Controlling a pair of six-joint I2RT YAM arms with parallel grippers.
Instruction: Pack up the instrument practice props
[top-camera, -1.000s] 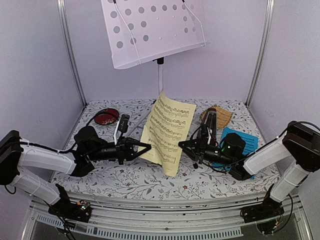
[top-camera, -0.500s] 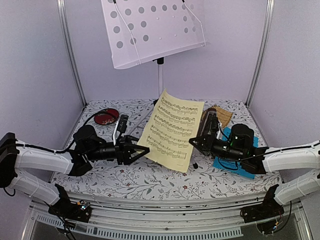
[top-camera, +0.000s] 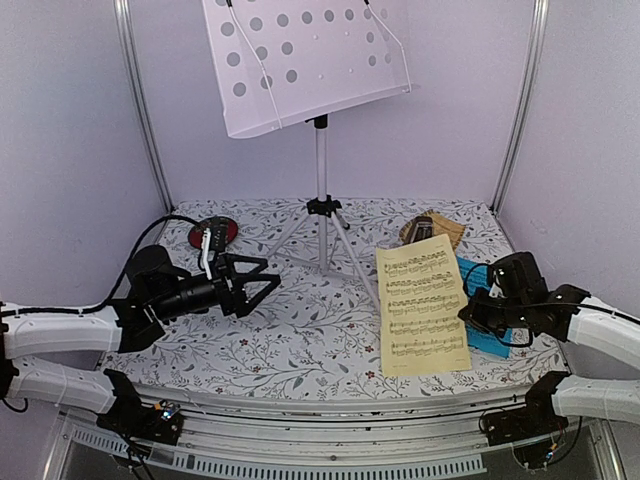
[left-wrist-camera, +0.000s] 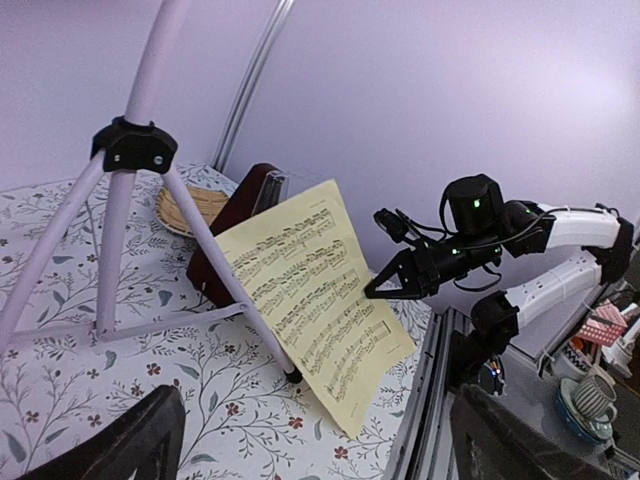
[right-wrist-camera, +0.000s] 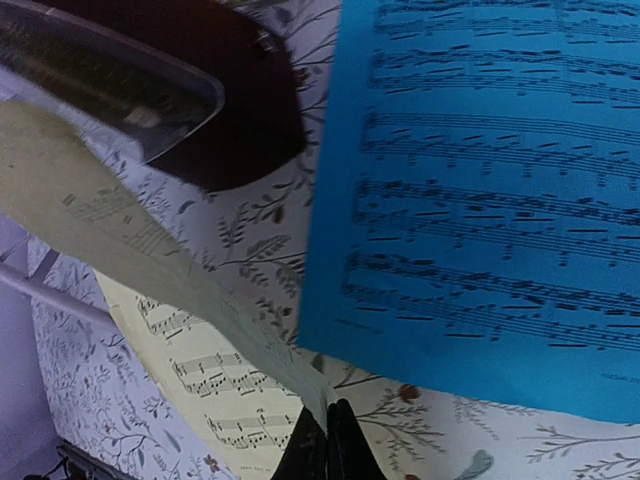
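Left gripper (top-camera: 262, 283): spread wide, holding nothing, over the table's (top-camera: 300, 352) left side | right gripper (top-camera: 472, 312): clenched on the right edge of the cream sheet (top-camera: 422, 310) | blue sheet (top-camera: 492, 338): flat, near right, under that arm | metronome (top-camera: 424, 230): far right, in front of a woven tray (top-camera: 449, 231) | music stand (top-camera: 321, 190): upright, far centre | red dish (top-camera: 214, 232): far left, contents unclear
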